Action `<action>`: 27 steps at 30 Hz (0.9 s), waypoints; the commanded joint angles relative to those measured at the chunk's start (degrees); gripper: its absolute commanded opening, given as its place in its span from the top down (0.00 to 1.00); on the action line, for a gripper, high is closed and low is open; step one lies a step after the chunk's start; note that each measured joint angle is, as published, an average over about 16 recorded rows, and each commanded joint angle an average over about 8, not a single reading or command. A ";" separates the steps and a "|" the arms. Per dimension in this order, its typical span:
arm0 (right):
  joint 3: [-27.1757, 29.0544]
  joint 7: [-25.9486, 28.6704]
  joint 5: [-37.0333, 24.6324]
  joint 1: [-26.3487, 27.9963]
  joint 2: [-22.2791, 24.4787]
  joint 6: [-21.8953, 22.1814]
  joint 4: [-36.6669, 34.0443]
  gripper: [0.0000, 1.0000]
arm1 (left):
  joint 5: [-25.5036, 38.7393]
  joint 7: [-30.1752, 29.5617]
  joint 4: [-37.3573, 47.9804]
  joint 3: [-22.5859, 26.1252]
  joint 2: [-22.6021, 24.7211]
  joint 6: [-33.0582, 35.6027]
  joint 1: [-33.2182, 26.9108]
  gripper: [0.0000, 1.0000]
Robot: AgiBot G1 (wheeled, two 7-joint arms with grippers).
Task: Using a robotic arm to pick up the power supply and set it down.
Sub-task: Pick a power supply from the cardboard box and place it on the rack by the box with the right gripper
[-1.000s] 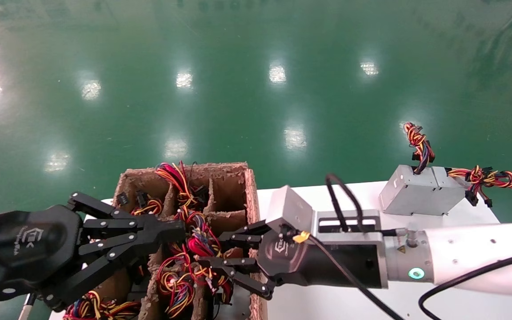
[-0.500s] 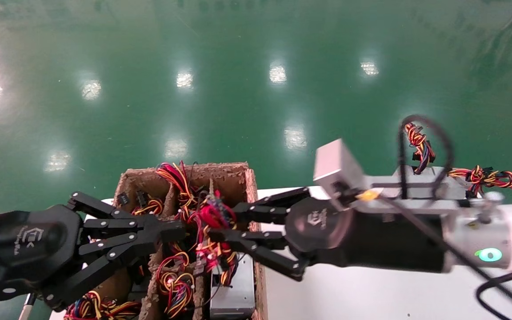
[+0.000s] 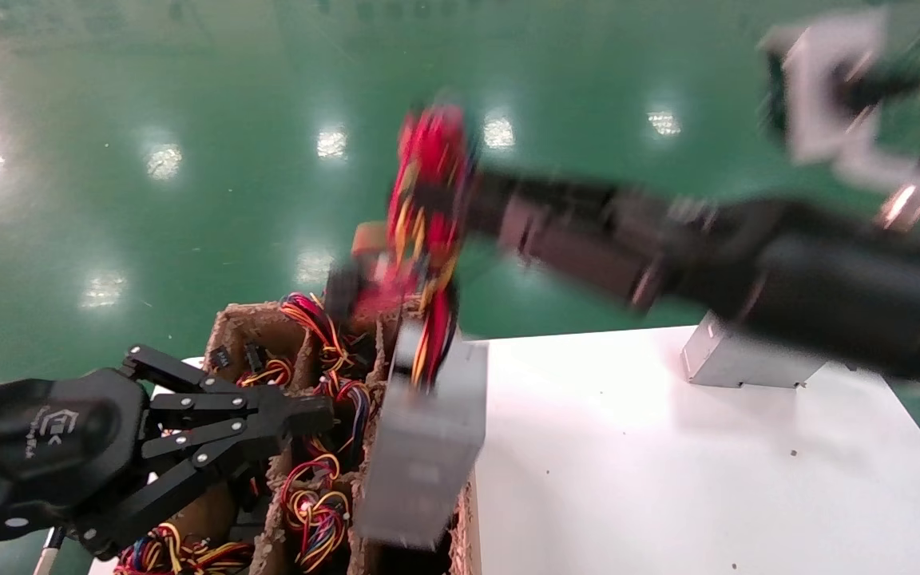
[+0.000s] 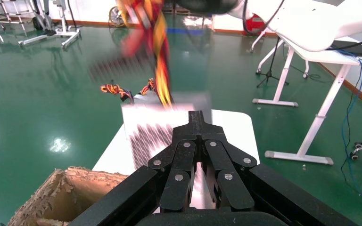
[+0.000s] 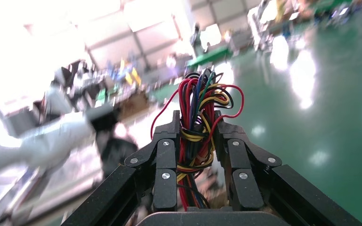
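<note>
The right gripper (image 5: 195, 141) is clamped only on the wire bundle (image 3: 426, 184); the power supply (image 3: 424, 447) dangles above the cardboard crate (image 3: 252, 327), so slipping wires could drop it; left gripper (image 3: 300, 415) closed, idle.

You can read only one marking: a white "TEK" logo with small unreadable letters beside it, on the black body of the left gripper (image 3: 300, 415), at near left in the head view.
</note>
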 commanded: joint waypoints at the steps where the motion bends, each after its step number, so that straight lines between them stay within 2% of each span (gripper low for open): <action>1: 0.82 0.58 1.30 0.73 -0.06 0.52 -1.26 1.00 | 0.00 0.00 0.00 0.00 0.00 0.00 0.00 1.00; 11: 3.20 0.61 0.94 3.15 -0.15 7.79 -7.48 1.00 | 0.00 0.00 0.00 0.00 0.00 0.00 0.00 1.00; 18: 2.51 0.75 -3.66 2.50 0.59 15.68 -11.15 1.00 | 0.00 0.00 0.00 0.00 0.00 0.00 0.00 1.00; 27: -1.02 4.64 -9.33 1.12 -1.04 24.09 -18.97 1.00 | 0.00 0.00 0.00 0.00 0.00 0.00 0.00 1.00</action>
